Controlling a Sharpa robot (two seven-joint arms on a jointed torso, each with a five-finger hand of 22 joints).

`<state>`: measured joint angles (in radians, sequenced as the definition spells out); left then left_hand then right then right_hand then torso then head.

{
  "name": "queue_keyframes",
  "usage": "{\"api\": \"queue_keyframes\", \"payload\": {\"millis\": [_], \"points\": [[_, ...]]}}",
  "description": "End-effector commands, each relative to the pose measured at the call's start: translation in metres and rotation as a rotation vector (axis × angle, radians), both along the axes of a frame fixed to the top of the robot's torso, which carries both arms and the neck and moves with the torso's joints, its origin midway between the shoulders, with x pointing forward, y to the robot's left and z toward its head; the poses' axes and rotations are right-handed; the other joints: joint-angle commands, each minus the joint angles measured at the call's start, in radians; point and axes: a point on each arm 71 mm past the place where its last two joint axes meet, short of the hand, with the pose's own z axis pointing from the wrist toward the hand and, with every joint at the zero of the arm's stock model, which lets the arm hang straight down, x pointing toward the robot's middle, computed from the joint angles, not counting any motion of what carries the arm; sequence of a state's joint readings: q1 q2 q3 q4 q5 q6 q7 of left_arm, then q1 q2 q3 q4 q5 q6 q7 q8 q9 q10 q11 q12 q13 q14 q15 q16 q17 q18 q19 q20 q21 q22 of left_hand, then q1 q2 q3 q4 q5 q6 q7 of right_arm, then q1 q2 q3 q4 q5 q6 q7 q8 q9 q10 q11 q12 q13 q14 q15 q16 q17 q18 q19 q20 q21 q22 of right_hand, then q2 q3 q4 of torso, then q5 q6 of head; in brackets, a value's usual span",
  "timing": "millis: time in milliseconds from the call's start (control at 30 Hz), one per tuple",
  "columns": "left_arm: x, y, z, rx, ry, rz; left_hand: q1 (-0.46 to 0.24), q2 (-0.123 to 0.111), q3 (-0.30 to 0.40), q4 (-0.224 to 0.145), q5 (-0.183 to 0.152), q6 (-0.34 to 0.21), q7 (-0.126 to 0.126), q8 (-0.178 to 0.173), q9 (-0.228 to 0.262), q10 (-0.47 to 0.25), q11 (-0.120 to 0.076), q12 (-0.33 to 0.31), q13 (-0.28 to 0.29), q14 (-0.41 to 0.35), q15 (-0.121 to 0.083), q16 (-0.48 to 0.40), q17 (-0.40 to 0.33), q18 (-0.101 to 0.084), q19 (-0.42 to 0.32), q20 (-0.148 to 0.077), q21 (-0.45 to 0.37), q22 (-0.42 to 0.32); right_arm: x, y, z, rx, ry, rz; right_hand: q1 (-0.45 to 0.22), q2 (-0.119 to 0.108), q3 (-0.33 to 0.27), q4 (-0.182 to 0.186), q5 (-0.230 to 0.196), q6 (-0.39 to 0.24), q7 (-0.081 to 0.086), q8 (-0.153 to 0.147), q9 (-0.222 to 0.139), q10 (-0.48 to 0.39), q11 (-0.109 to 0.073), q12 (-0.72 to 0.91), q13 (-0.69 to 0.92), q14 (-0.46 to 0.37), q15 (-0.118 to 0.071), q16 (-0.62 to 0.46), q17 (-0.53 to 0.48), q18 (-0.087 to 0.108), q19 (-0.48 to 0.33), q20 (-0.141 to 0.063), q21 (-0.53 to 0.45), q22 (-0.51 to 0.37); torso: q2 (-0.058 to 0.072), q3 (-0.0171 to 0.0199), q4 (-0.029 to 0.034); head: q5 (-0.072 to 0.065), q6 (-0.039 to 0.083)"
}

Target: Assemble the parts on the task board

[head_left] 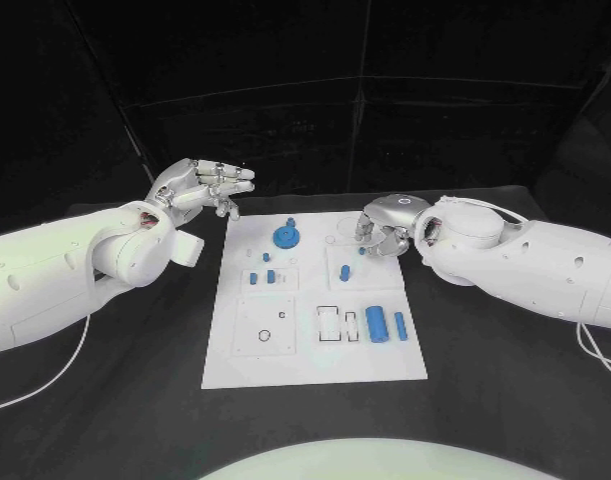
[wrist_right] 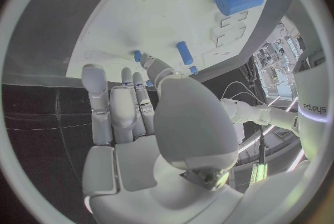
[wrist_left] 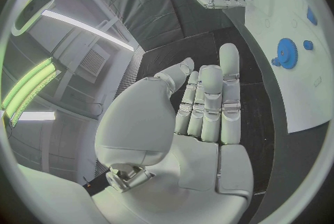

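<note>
Parts [head_left: 379, 324] on task board [head_left: 248, 370]

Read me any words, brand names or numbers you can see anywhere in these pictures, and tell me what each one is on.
"sharpa": on the robot's white body, written upside down, in the right wrist view.
No other text can be read; the task board and its blue parts carry no readable writing.

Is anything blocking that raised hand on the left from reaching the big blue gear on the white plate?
Nothing visible does. The left hand is raised off the far left corner of the task board, holding nothing, fingers apart. The blue gear lies near that far edge, with bare board and table between them. The right hand is over the opposite side.
</note>
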<state>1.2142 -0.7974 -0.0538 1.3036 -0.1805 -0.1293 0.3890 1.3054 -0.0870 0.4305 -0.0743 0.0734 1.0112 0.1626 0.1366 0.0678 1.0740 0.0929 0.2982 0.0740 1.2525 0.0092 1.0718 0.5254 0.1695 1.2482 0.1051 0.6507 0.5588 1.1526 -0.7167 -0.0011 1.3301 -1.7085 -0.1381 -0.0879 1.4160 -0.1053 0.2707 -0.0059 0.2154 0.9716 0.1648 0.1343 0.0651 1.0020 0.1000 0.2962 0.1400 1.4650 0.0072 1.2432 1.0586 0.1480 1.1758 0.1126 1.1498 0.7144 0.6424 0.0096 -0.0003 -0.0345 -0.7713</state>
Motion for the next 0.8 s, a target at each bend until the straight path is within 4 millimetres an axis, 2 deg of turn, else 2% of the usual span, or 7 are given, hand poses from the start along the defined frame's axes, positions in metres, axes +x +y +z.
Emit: {"api": "queue_keyframes", "payload": {"millis": [33,467,633,800], "points": [[-0.001,-0.001,0.003,-0.047,-0.01,-0.001,-0.006,0.007,-0.006,0.003,-0.001,-0.001,0.006,0.002,-0.002,0.003,0.003,0.004,0.001,-0.006,-0.001,-0.006,-0.001,0.013,-0.007,0.0,-0.006,-0.001,0.0,0.002,-0.002,-0.027,0.003,0.014,0.0,-0.003,0.007,0.0,-0.005,0.001,0.004,-0.005,0.001,-0.002,0.002,-0.004,-0.003,0.016,0.008,0.003,0.001,0.005,0.0,0.006,-0.002,0.001,0.0,0.0008,-0.0017,0.003,0.0],[-0.001,-0.004,0.003,-0.05,-0.005,-0.009,-0.007,0.007,-0.008,0.003,-0.001,-0.003,0.008,0.001,-0.002,0.0,0.005,0.005,0.001,-0.013,0.001,-0.013,-0.017,0.012,-0.009,0.002,-0.009,-0.003,0.003,0.005,-0.013,-0.045,0.038,0.01,-0.004,0.007,0.053,-0.003,-0.002,0.021,0.004,-0.009,0.003,0.029,-0.001,-0.006,-0.029,0.017,0.005,0.01,0.01,0.004,0.007,0.006,0.006,0.012,-0.001,0.0012,-0.0012,0.005,-0.004],[-0.001,-0.004,0.003,-0.049,-0.002,-0.01,-0.007,0.007,-0.008,0.003,-0.001,-0.004,0.009,0.0,-0.002,-0.001,0.005,0.005,0.001,-0.016,0.001,-0.015,-0.021,0.012,-0.011,0.002,-0.01,-0.004,0.001,0.007,-0.018,-0.052,0.058,0.015,-0.005,0.017,0.092,-0.007,-0.013,0.055,-0.006,0.0,0.007,0.07,-0.011,0.002,-0.039,0.023,-0.003,0.026,0.03,0.0,0.02,0.0,0.023,0.037,-0.002,0.0015,-0.002,0.007,-0.008],[-0.001,-0.005,0.002,-0.048,0.001,-0.012,-0.006,0.007,-0.009,0.003,-0.001,-0.005,0.01,0.0,-0.002,-0.003,0.006,0.005,0.0,-0.019,0.002,-0.018,-0.026,0.012,-0.012,0.002,-0.011,-0.004,0.001,0.008,-0.021,-0.055,0.068,0.017,-0.012,0.016,0.103,-0.006,-0.017,0.063,-0.008,0.001,0.006,0.079,-0.015,0.0,-0.043,0.024,-0.006,0.031,0.035,-0.001,0.025,-0.003,0.029,0.046,-0.001,0.0015,-0.0017,0.008,-0.011]]}}
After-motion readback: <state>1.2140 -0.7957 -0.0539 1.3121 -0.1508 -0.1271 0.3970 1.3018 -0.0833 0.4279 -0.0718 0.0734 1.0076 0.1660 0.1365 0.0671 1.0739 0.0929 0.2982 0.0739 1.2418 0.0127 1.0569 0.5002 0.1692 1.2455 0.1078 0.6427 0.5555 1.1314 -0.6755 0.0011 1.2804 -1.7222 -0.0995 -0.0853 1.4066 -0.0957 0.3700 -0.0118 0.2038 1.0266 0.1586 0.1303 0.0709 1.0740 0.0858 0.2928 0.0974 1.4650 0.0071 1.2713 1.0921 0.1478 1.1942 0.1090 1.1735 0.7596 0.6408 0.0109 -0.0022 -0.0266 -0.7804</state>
